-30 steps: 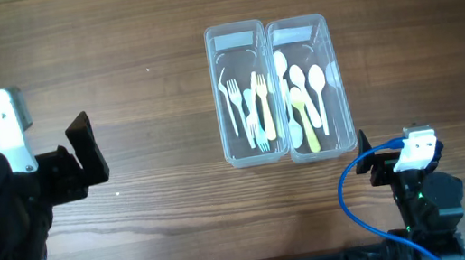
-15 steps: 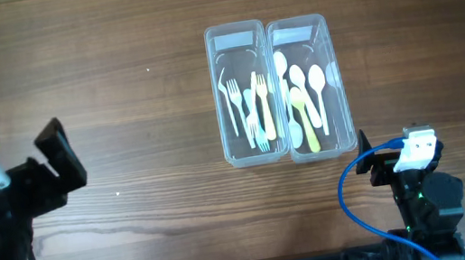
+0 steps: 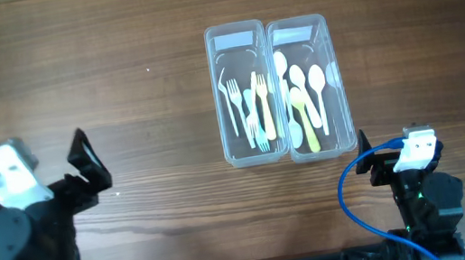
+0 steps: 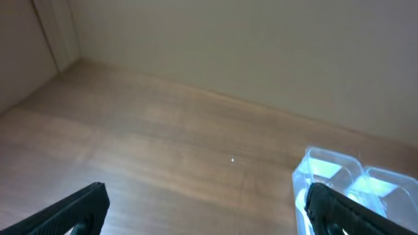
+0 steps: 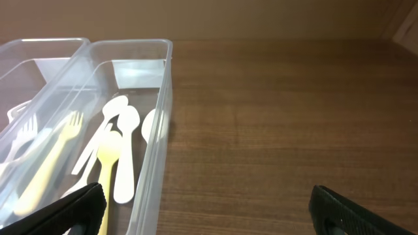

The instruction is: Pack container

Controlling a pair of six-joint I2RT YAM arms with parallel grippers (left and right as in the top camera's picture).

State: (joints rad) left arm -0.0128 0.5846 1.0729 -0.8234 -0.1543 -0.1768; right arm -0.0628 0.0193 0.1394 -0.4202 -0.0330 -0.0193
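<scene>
Overhead — forks (image 3: 253,113) and spoons (image 3: 301,97) in containers (image 3: 217,96)

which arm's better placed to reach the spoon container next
Right. The right pincer, open, sits just short of the spoon container's near end; the left pincer is much farther off to the side.

Brown wood-grain table (image 3: 110,38); pale wall (image 4: 261,39) beyond far edge.

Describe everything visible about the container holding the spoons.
The spoon container is a clear plastic rectangular bin, open-topped, standing upright on the wooden table, right of centre. Several white spoons and one yellow spoon lie lengthwise inside. Its long left wall sits against the matching fork container. Nothing else touches it.
</scene>
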